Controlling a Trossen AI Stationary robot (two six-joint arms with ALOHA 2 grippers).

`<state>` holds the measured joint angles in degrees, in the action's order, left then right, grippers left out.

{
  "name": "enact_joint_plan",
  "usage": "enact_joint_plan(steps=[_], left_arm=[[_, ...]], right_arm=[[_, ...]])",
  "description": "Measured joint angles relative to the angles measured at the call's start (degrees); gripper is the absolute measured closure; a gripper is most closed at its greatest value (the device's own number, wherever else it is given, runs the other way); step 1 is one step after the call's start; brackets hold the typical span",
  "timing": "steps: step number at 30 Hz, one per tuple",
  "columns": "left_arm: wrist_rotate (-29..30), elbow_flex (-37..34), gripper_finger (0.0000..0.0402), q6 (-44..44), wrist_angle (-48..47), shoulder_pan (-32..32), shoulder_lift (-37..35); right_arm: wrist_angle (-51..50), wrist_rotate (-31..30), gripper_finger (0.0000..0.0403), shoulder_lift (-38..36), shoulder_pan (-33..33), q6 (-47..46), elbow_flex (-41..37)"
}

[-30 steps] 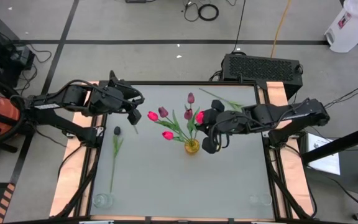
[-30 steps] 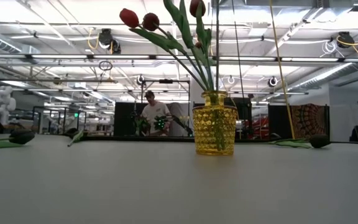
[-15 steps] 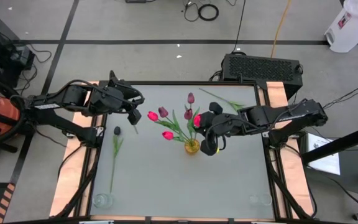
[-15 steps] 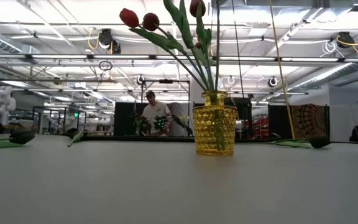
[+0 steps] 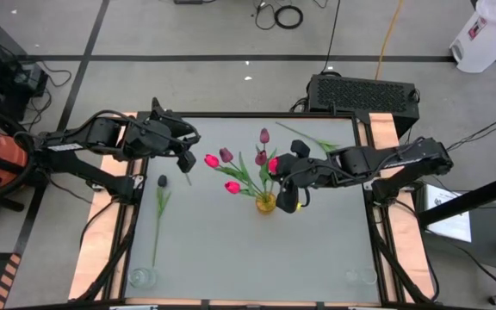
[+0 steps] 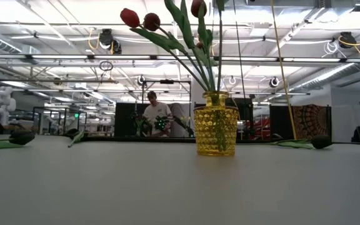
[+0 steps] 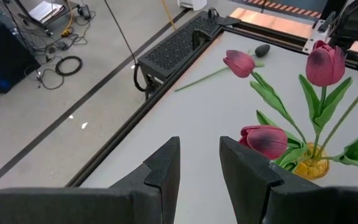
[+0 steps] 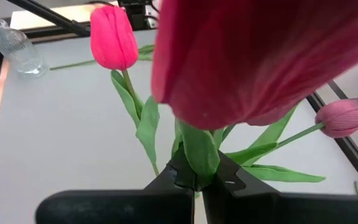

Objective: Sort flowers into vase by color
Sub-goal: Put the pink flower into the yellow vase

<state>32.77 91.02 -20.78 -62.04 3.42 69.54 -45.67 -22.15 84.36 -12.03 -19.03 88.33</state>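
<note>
A red tulip point(image 8: 260, 56) is pinched by its green stem between the closed fingers point(image 8: 229, 180) of the right gripper point(image 5: 288, 200), which hangs just over the yellow vase point(image 5: 266, 203) near the middle of the table point(image 5: 231, 250). The vase already holds several pink and maroon tulips point(image 5: 222, 168) fanning toward ten and twelve o'clock from it. A dark tulip point(image 5: 161, 194) lies flat toward nine o'clock from the vase, its stem running down to a clear glass vase point(image 5: 142, 277) near the table's seven o'clock corner. Another flower point(image 5: 313, 138) lies at one o'clock, near the far edge. The left gripper point(image 5: 185, 162) waits at ten o'clock from the vase, its fingers point(image 7: 166, 171) parted and holding nothing.
</note>
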Motion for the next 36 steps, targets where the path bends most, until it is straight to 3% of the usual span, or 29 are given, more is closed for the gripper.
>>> enact_joint_plan(steps=[28, 36], left_arm=[[-0.02, 0.0, 0.0281, -0.04, 0.0, 0.0, 0.02], [-0.02, 0.0, 0.0281, -0.04, 0.0, 0.0, 0.02]], right_arm=[[-1.16, 1.5, 0.0403, 4.02, -0.09, -1.01, -0.02], [0.15, 1.35, 0.0361, 4.02, -0.18, -1.22, -0.02]])
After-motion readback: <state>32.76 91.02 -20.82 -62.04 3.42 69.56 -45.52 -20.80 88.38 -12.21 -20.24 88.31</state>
